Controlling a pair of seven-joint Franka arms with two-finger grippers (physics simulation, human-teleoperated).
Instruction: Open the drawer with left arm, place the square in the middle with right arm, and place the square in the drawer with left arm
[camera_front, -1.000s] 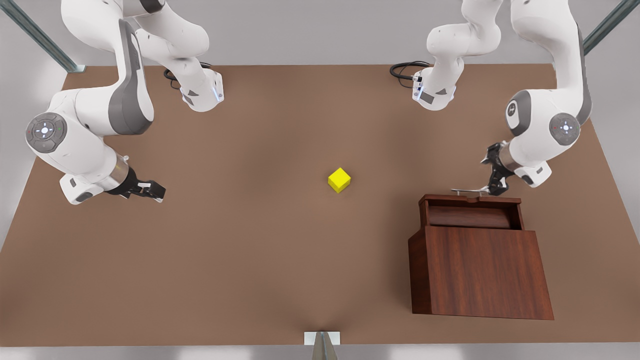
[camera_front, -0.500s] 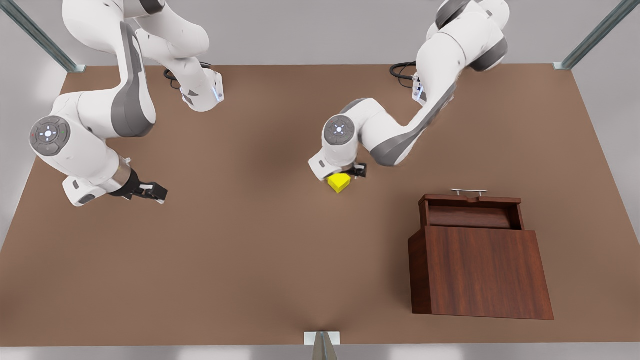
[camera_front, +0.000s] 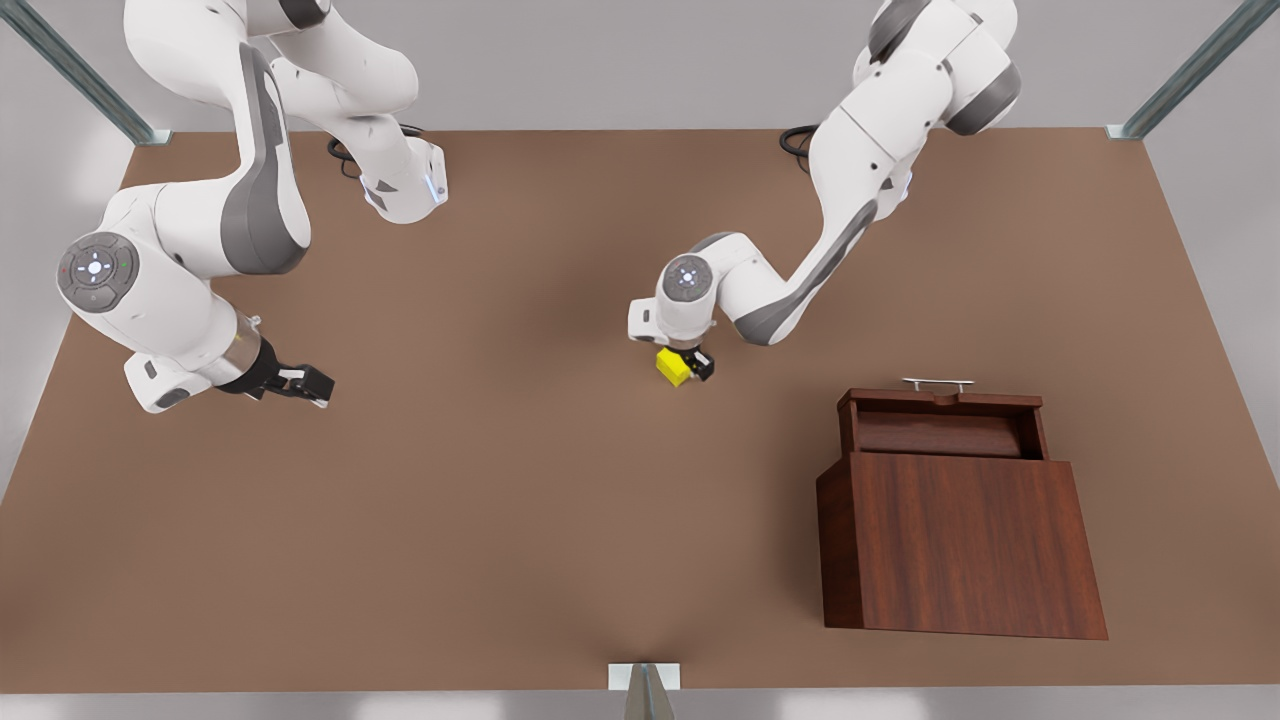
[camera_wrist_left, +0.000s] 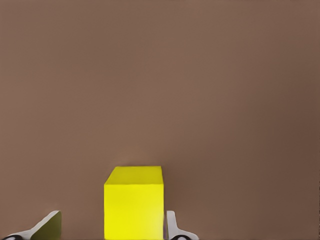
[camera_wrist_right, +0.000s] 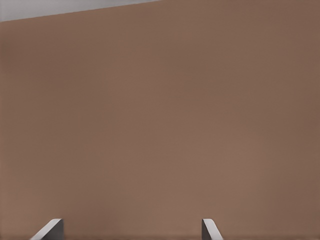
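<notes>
My left gripper (camera_front: 690, 368), jaws apart, straddles the bright yellow cube-shaped square (camera_wrist_left: 134, 202); my right gripper (camera_front: 300, 385) waits, jaws apart.

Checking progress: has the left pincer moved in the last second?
Yes. The left pincer went from the drawer handle toward the front view's left, to the cube.

Simulated robot test bench — rendered, not a lived-in room. Flat brown tabletop (camera_front: 500, 520) under plain grey walls, metal frame struts (camera_front: 75, 70) rising at its far corners. Two white arms (camera_front: 250, 190) mounted along the tabletop's far edge, cables (camera_front: 805, 140) coiled by their bases — lone wooden cabinet (camera_front: 960, 540) as furniture.
</notes>
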